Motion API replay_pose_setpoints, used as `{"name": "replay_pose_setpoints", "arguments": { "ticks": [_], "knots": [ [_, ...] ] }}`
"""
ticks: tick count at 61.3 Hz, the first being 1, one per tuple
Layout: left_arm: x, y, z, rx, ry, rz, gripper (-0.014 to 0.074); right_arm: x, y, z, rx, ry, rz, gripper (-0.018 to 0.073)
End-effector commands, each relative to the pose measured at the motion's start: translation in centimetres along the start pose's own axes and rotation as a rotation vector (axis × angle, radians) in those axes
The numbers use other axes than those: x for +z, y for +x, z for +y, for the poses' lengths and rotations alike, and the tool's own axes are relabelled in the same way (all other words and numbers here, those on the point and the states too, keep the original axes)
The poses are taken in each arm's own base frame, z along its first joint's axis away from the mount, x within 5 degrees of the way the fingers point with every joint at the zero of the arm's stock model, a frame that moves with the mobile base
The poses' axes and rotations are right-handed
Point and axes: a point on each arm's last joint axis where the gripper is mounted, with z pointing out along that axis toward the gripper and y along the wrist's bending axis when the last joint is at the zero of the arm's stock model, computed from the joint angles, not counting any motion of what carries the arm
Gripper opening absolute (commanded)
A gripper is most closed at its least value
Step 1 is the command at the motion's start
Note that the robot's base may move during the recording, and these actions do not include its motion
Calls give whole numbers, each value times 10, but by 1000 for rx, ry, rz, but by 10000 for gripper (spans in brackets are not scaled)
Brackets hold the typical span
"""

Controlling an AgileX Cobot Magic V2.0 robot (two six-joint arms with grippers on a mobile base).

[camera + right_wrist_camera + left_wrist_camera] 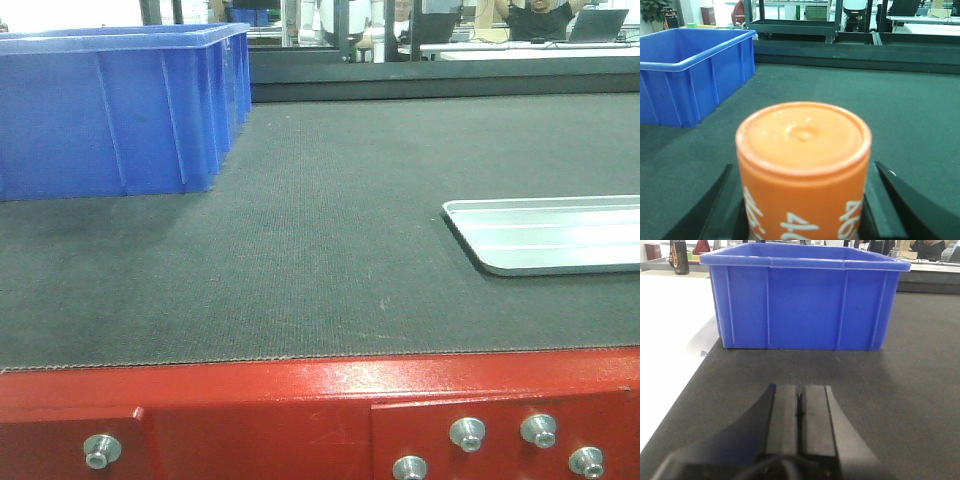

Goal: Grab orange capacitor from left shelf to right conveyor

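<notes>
The orange capacitor [802,135] with white "4680" print stands upright between my right gripper's [804,170] black fingers, which press on both its sides. It is held over the dark grey belt of the right conveyor [890,100]. The conveyor's belt [320,250] and red bolted front frame [300,400] fill the front view, where no gripper or capacitor shows. My left gripper [800,390] is shut and empty, low over the belt [910,390], pointing at a blue bin. The left shelf is out of view.
A large blue plastic bin [110,110] sits on the belt's far left; it also shows in the left wrist view [805,305] and the right wrist view [685,75]. A shallow silver tray [560,235] lies at the right. The belt's left edge borders a white surface [670,330].
</notes>
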Motion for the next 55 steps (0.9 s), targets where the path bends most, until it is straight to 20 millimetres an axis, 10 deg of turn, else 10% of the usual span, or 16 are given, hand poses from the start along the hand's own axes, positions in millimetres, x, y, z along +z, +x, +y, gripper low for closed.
{"name": "replay_pose_setpoints", "arguments": {
  "ticks": [1, 19, 42, 55],
  "knots": [
    [-2, -10, 0, -3, -4, -106, -127, -2, -19, 1, -5, -4, -121, 65],
    [-2, -10, 0, -3, -4, -106, -127, 10, -25, 2, -6, -9, -149, 65],
    [-2, -10, 0, -3, -4, -106, -127, 124, -43, 5, -10, -11, 7, 65],
    [-2, -10, 0, -3, -4, -106, -127, 183, -22, 4, -9, -15, 9, 65]
  ]
}}
